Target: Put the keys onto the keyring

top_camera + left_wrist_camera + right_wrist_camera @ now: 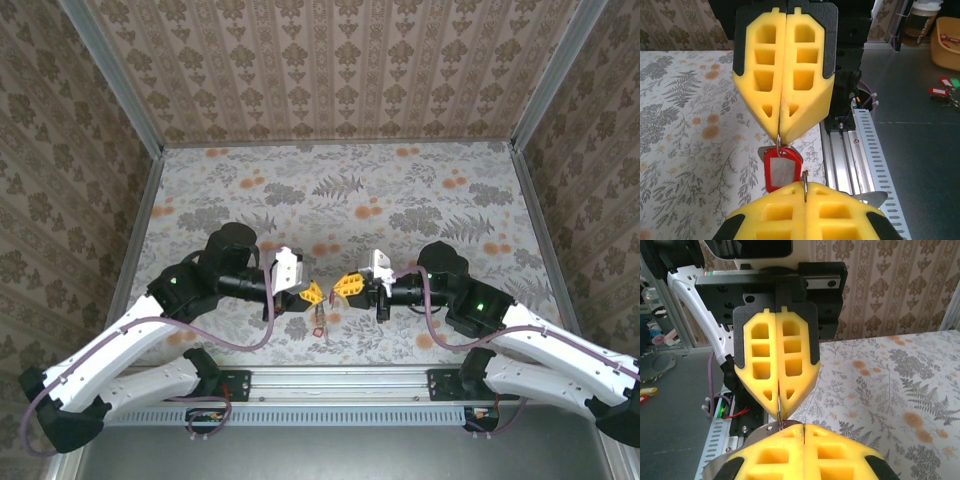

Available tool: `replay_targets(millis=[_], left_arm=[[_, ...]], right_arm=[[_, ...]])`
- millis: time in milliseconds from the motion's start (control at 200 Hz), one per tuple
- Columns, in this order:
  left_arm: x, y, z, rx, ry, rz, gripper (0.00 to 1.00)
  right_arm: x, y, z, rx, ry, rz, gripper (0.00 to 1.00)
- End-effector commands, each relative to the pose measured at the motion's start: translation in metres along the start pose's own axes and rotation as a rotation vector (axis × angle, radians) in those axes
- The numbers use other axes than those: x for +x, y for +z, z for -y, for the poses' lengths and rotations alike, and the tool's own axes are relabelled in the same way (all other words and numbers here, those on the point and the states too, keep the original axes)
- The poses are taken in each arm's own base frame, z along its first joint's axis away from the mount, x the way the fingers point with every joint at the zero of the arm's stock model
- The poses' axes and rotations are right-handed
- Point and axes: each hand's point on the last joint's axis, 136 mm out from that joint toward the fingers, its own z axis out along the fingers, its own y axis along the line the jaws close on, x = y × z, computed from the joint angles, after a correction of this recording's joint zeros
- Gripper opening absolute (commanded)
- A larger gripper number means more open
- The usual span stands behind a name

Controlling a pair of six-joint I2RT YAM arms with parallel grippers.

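I watched the two arms meet tip to tip over the near part of the floral-patterned desk (pixel 400 190). The left end effector (pixel 313 293) had its yellow foam fingers (pixel 840 212) pressed together on a thin grey metal keyring (pixel 805 179). The right end effector (pixel 346 286) pinched a separate small ring. A red plastic key tag hung from this second ring just below the two tips. It did not touch the desk.
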Motion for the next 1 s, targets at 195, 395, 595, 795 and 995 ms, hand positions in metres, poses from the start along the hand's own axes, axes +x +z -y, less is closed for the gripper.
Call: replay_targets(millis=[195, 395, 595, 795, 995], left_arm=[[-0.011, -0.003, 0.002, 0.043, 0.031, 0.046, 0.0], [-0.012, -0.004, 0.001, 0.042, 0.03, 0.053, 0.0], [-0.011, -0.004, 0.001, 0.036, 0.029, 0.053, 0.0], [-0.012, -0.005, 0.0, 0.033, 0.029, 0.056, 0.0], [-0.013, -0.005, 0.001, 0.037, 0.03, 0.06, 0.0]], right_arm=[[-0.012, 0.005, -0.001, -0.031, 0.004, 0.063, 0.0], [-0.014, 0.006, -0.005, -0.055, 0.013, 0.084, 0.0], [-0.016, 0.006, -0.01, -0.086, 0.022, 0.08, 0.0], [-0.015, 0.006, -0.016, -0.117, 0.027, 0.074, 0.0], [-0.014, 0.01, -0.016, -0.127, 0.029, 0.068, 0.0]])
